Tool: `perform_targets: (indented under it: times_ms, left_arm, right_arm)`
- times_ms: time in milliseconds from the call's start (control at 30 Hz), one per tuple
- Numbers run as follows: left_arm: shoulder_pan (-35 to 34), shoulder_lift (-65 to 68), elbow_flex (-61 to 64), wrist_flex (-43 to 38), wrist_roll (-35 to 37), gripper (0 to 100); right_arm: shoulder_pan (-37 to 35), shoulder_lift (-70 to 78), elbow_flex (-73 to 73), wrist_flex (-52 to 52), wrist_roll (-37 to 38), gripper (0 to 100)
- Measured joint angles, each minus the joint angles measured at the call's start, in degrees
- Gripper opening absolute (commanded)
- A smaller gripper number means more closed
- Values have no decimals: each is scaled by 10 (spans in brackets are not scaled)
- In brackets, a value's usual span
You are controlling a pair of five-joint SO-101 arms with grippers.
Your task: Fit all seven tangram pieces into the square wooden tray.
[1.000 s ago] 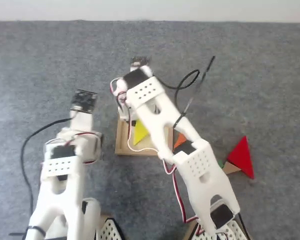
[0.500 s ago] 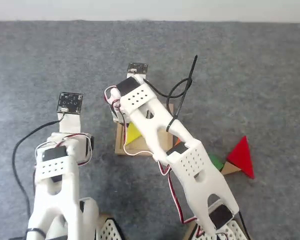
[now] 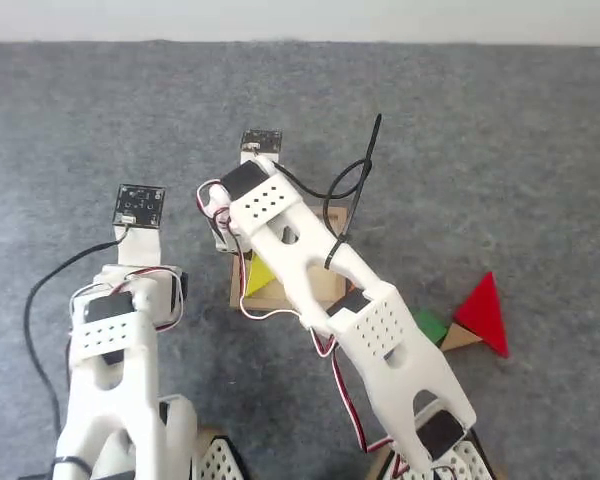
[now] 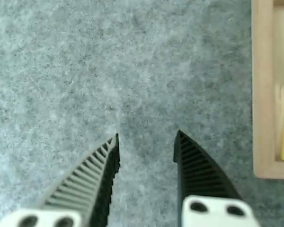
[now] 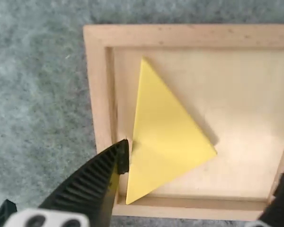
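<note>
Over the last second your right arm swings leftward across the grey carpet, so its wrist now hangs over the left side of the square wooden tray. Your left arm pulls back from the tray, then holds. The swing uncovers a green piece on the carpet beside the red triangle and a tan piece, all well apart from the tray on its right. Judgement: with one piece seen in the tray the task is early, and this shift reads as a nudge or re-seat of that piece rather than a fetch. The yellow triangle lies inside the tray, one long edge close along a side wall. One sharp corner seems to overlap the rim and a shadow falls beside it, so it may not sit flat; you cannot confirm this. The right gripper is spread wide and carries nothing. One fingertip stands at the triangle's wall-side edge, touching or just short, and the other is across the tray near the opposite wall, so the triangle lies between the jaws. The left gripper is parted and empty, over bare carpet near the tray's outer wall.
</note>
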State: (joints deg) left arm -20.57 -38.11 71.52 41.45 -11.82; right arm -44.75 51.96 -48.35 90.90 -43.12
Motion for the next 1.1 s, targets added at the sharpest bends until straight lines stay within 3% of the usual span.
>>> perform_targets:
  times_ms: [133, 267, 367, 467, 533, 700, 833, 1000, 1100]
  left_arm:
    - [0, 0, 0, -2, 0, 184]
    - [0, -2, 0, -2, 0, 184]
    - [0, -2, 0, -2, 0, 184]
    - [1, -2, 0, -2, 0, 184]
    - [17, -2, 0, -2, 0, 184]
    - [65, -2, -15, 3, 12, 184]
    - [152, -3, -76, 52, 52, 188]
    - [289, -3, -134, 91, 75, 190]
    - [334, -2, -136, 91, 88, 219]
  right_arm:
    - [0, 0, -4, 2, 19, 472]
    - [6, 1, -68, 78, 55, 461]
    - [33, -11, -98, 96, 130, 326]
    - [75, -59, -88, 96, 203, 99]
    - [107, -113, -56, 96, 228, 32]
    - [201, -273, 76, 96, 334, 37]
    - [239, -379, 248, 85, 394, 34]
    - [239, -454, 514, -73, 405, 33]
    - [240, -488, 660, -206, 405, 33]
